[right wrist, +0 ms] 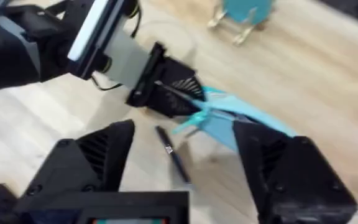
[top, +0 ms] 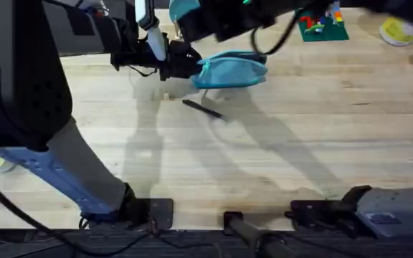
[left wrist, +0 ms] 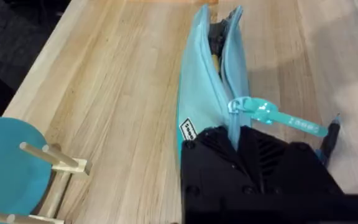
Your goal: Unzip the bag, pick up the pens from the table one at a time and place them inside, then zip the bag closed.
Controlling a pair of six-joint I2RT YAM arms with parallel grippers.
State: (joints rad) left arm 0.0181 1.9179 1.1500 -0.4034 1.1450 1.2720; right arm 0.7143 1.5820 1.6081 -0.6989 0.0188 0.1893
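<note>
Lower centre of the overhead: bare table, nothing to snag.

Mid-frame, one pen lies loose just below the bag, apart from it. In the right wrist view the right gripper hovers above that pen, jaws spread wide, holding nothing. Risk: a descent off the pen's axis lets a finger tip roll it away, or a finger catches the bag's edge right beside it.

Upper centre: the left gripper is clamped on the bag's end, seen close in the left wrist view, zip open, zipper pull dangling. Risk: the mouth is a narrow slit, so the pen could hit fabric and bounce out. If the left grip slips, the bag sags and closes.
</note>
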